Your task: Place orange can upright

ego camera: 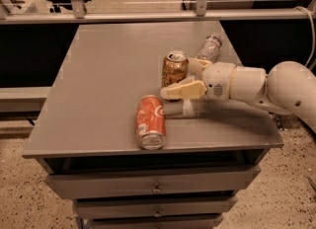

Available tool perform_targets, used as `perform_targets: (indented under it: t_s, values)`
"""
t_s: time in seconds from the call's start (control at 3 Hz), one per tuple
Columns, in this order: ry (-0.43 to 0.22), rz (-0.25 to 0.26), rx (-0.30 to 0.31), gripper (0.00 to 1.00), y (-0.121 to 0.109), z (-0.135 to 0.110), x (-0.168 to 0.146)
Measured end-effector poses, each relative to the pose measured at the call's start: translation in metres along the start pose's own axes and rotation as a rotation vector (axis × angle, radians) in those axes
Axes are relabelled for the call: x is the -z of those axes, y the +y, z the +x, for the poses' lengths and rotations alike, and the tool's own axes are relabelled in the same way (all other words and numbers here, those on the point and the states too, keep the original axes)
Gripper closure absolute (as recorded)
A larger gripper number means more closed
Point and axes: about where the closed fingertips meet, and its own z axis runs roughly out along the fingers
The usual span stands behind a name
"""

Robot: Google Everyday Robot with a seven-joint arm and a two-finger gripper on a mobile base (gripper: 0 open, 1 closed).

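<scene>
Grey metal cabinet top (pixel 98 75) on a speckled floor (pixel 19 193), rail (pixel 123 17) behind: mottled copper-orange drink can (pixel 175 68) upright right of centre, cream gripper (pixel 180 81) against it, grip can't tell; red-orange can with white logo (pixel 150 122) lying lower centre, clear bottle (pixel 209 47) lying beyond the arm.

The arm (pixel 291 87) is glossy white, made of rounded, bulbous segments that narrow into a smooth cylindrical wrist (pixel 242 82) ringed by a faint yellowish seam. The gripper (pixel 177 79), out over the right half of the grey table (pixel 113 65), is a duller cream-tan.
</scene>
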Motion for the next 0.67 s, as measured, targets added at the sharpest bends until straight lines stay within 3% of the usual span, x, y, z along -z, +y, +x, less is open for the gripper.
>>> perform_targets:
  t_s: [0.33,0.67]
  values:
    - [0.026,0.014,-0.002,0.0,-0.008,-0.007,0.018]
    - [-0.017,0.06,-0.016,0.0,-0.017,-0.032,0.066]
